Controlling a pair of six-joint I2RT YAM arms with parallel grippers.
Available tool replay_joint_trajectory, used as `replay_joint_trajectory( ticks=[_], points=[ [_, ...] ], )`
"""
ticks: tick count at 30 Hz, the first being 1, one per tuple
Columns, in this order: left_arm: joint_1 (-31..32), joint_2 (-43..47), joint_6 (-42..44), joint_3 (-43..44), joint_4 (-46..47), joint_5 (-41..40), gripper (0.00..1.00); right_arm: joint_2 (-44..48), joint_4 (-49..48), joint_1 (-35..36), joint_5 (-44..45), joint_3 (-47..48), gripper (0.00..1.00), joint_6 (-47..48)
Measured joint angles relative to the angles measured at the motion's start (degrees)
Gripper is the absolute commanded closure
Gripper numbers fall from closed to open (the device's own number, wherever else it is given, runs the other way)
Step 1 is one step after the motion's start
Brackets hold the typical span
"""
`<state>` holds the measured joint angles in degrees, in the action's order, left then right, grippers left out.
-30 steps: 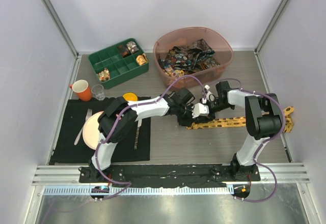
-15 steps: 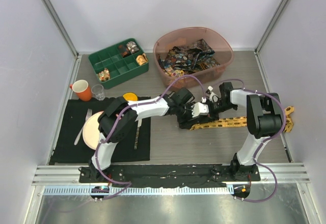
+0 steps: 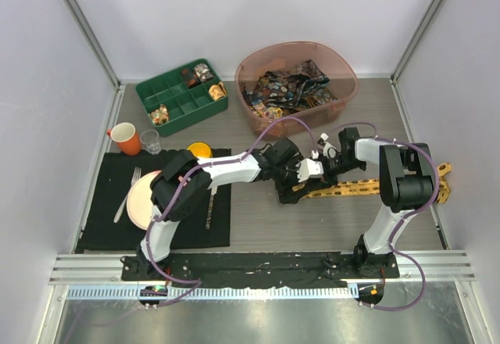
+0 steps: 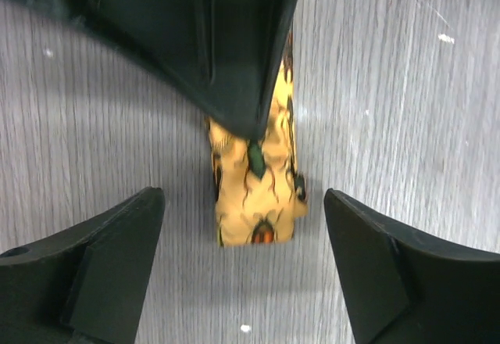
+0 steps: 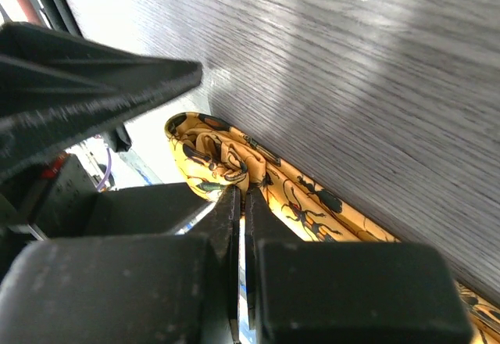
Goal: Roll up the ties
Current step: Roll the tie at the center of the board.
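A yellow-orange tie (image 3: 367, 188) with small dark insect prints lies across the table toward the right edge. Its left end is curled into a small roll (image 5: 211, 152). My right gripper (image 5: 240, 191) is shut on that roll, pinching its fabric between the fingertips; from above it (image 3: 312, 173) sits just right of the left gripper. My left gripper (image 4: 242, 195) stands open around the tie's rolled end (image 4: 254, 203), with both black fingers (image 4: 109, 258) clear of the cloth. From above it (image 3: 291, 186) points at the tie's left tip. Dark printed ties (image 3: 293, 87) are heaped in the pink basin.
A pink basin (image 3: 344, 66) stands at the back, with a green compartment tray (image 3: 181, 105) to its left. On the left lie a black mat (image 3: 101, 227) with a plate (image 3: 139, 199) and cutlery, an orange mug (image 3: 123, 137) and a small glass (image 3: 151, 141).
My left gripper has opened and let go of the tie's end. My right gripper has shut on the rolled end and shifted slightly right.
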<state>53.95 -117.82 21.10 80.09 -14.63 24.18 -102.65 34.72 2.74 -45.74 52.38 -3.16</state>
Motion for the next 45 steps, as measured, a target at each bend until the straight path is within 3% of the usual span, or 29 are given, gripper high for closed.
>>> replay_joint_trajectory(
  ticks=[4,5,8,11,18,27,30,31,34,45],
  points=[
    [1.0,-1.6,0.5,1.5,0.6,-2.3,0.18,0.0,-0.1,0.0,-0.6,0.0,0.99,0.0],
    [1.2,-1.6,0.6,1.6,0.7,-2.8,0.3,0.0,-0.2,0.0,-0.7,0.0,0.99,0.0],
    [1.2,-1.7,1.8,1.6,0.5,-3.7,0.5,0.0,-0.3,0.0,-1.4,0.0,0.99,-0.1],
    [1.2,-1.6,3.0,1.6,-0.2,-3.7,0.6,0.0,-0.7,0.0,-2.3,0.0,0.99,-0.2],
    [1.0,3.2,4.6,-4.9,-0.1,-4.2,0.69,0.0,-1.5,3.0,-4.4,0.0,0.99,-2.7],
    [0.7,5.4,4.9,-7.9,0.0,-4.4,0.66,-2.0,-2.4,5.3,-3.9,0.3,0.99,-3.3],
    [0.7,5.3,4.8,-7.9,0.1,-4.5,0.51,-2.6,-2.3,5.4,-2.8,0.5,0.99,-3.2],
    [0.6,5.3,4.7,-7.9,0.0,-4.6,0.41,-2.7,-2.3,5.4,-2.0,0.5,0.99,-3.1],
    [-0.3,5.3,3.8,-7.9,0.0,-4.4,0.32,-3.0,-1.8,5.0,-0.9,0.5,0.99,-3.1],
    [-6.2,7.8,1.4,-15.1,9.7,4.4,0.28,-4.3,0.7,5.0,0.7,2.5,0.99,-3.7]
  ],
)
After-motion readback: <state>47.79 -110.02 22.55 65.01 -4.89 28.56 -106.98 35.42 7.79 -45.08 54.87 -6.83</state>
